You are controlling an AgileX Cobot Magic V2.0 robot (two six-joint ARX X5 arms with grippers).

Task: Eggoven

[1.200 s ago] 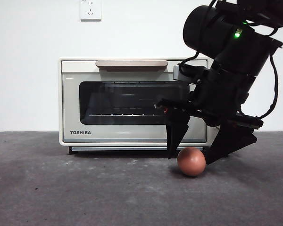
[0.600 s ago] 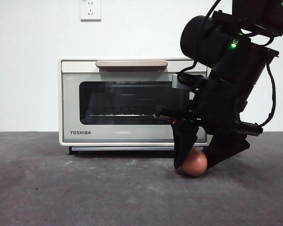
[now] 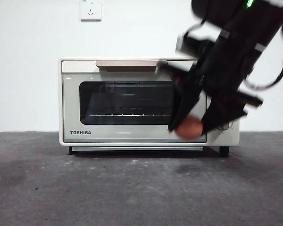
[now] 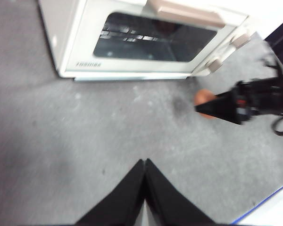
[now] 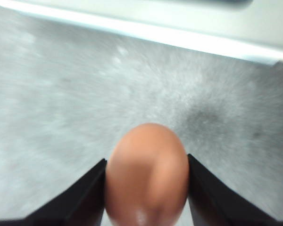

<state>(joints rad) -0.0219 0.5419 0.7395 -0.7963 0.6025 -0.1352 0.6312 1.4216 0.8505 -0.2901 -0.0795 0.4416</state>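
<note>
One egg (image 3: 190,127) is in view, reddish-brown and smooth. One toaster oven (image 3: 132,101) stands on the table, cream and boxy; it carries one dark glass window (image 3: 125,102), one tan handle (image 3: 130,64) and one printed TOSHIBA wordmark (image 3: 80,133). The left wrist view shows two knobs (image 4: 239,40) on the oven's control side. Two grippers appear: the right gripper (image 5: 146,188) and the left gripper (image 4: 145,188), each with two black jaws. One white wall socket (image 3: 90,9) sits on the wall above the oven. One green indicator light (image 3: 249,3) glows on the arm in the front view.
</note>
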